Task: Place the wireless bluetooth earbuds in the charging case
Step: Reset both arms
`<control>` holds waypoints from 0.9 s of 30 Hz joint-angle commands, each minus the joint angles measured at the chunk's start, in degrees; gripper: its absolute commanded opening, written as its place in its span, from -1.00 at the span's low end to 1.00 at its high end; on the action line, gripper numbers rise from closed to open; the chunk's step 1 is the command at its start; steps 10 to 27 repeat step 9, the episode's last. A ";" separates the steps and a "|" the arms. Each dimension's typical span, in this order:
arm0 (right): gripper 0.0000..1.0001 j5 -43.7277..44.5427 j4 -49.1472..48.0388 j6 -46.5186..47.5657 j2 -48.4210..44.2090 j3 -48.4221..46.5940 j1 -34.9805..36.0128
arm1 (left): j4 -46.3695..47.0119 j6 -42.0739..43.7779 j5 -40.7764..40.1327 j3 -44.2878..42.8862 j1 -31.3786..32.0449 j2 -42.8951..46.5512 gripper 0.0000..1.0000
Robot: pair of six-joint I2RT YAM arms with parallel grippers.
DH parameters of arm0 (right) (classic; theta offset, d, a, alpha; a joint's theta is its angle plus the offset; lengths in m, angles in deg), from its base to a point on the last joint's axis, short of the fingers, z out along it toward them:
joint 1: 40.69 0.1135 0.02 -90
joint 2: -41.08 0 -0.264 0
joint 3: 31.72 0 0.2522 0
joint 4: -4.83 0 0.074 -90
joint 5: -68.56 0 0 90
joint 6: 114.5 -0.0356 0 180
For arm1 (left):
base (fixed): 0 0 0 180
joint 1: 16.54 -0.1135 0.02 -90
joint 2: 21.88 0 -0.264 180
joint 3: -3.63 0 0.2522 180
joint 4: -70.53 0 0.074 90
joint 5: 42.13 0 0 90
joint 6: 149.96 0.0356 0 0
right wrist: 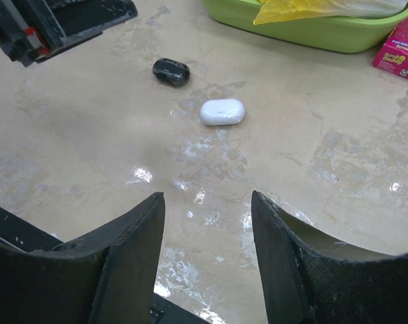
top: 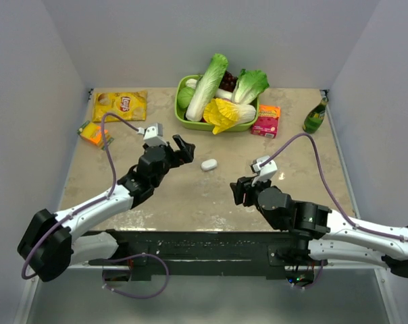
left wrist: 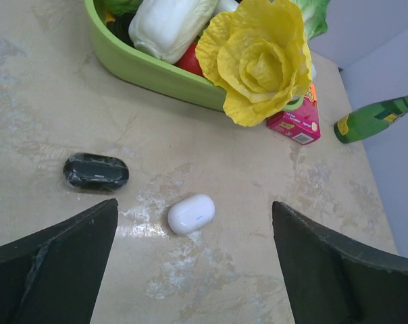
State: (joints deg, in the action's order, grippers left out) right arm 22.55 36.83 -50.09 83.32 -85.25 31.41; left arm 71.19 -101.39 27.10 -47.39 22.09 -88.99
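Observation:
The charging case (top: 209, 164) is a small glossy white oval lying shut on the marble table top. My left gripper (top: 182, 150) hovers just left of it, jaws wide open and empty; in the left wrist view the case sits between and just beyond the fingertips of this gripper (left wrist: 194, 204). My right gripper (top: 239, 190) is open and empty, nearer to me and to the right of the case (right wrist: 222, 111), its jaws (right wrist: 207, 196) aimed toward it. The earbuds are not in view.
A small dark oval object (left wrist: 96, 171) lies just left of the case. Behind it stands a green basket (top: 190, 121) of vegetables, with a pink box (top: 266, 121) and a green bottle (top: 315, 116) to the right. A yellow chip bag (top: 121, 104) and an orange packet (top: 93, 133) lie far left.

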 commanded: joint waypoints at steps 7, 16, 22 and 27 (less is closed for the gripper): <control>0.48 0.66 -4.26 -1.14 1.53 -0.57 -0.02 | -5.63 0.30 1.36 -0.82 -0.49 4.96 0.97; 0.96 0.66 -4.62 -0.69 0.92 -0.57 0.06 | -6.50 0.21 1.00 -0.19 -0.49 7.24 1.00; 0.96 0.66 -4.62 -0.69 0.92 -0.57 0.06 | -6.50 0.21 1.00 -0.19 -0.49 7.24 1.00; 0.96 0.66 -4.62 -0.69 0.92 -0.57 0.06 | -6.50 0.21 1.00 -0.19 -0.49 7.24 1.00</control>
